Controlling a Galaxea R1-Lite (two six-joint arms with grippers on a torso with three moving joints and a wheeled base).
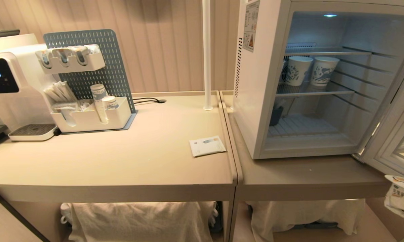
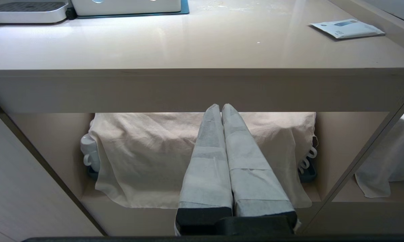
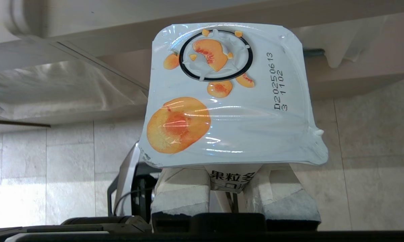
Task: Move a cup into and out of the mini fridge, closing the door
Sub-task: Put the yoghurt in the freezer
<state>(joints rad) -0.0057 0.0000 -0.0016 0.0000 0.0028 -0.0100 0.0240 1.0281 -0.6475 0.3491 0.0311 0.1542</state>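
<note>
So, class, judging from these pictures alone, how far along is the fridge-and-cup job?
Done: the door of the mini fridge stands open, and the right pincer is shut on the cup. In hand: the cup hangs at the head view's lower right, below the table edge, outside the fridge. Left: setting it on a shelf and closing the door. The left pincer is shut, parked below the table.

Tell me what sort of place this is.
Probably an office or hotel drinks corner: a white hot-water dispenser with a dark display, stacked blue-print paper cups, and an open white mini fridge on beige tables.
</note>
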